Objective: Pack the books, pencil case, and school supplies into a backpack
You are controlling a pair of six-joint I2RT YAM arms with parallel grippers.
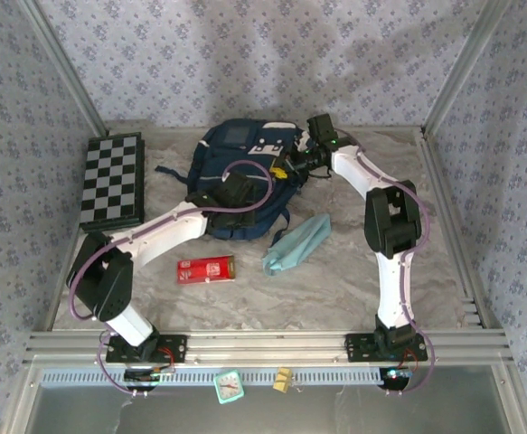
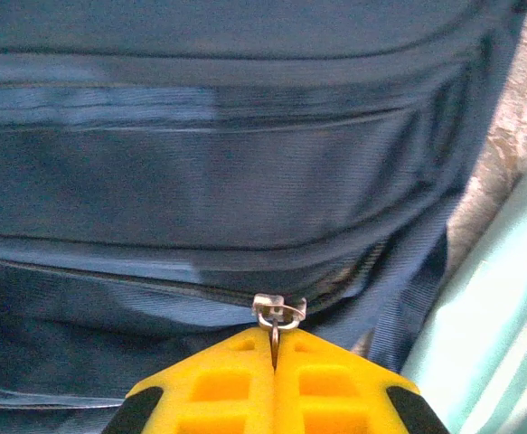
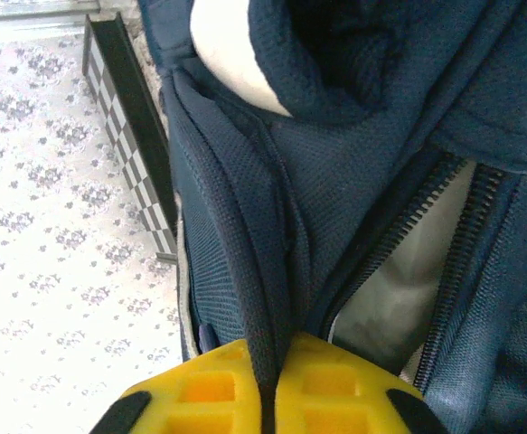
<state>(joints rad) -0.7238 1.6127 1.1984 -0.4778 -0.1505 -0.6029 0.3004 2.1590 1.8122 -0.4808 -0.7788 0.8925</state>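
Top external view: the backpack (image 1: 240,167) is seen at the far middle of the table (image 1: 335,298), open marble left before it. Nearer than the backpack lie the red box (image 1: 206,268), its white print too small to be read, and the pencil case (image 1: 297,242); the chequered board (image 1: 112,181) is set to its left. The left gripper (image 2: 275,348) is clamped on a zipper pull (image 2: 277,312); the right gripper (image 3: 265,360) is closed, seemingly pinching a backpack fold.

The backpack (image 2: 245,163) is matt ribbed cloth with mesh lining; its zip pull (image 2: 279,312) is shiny metal.
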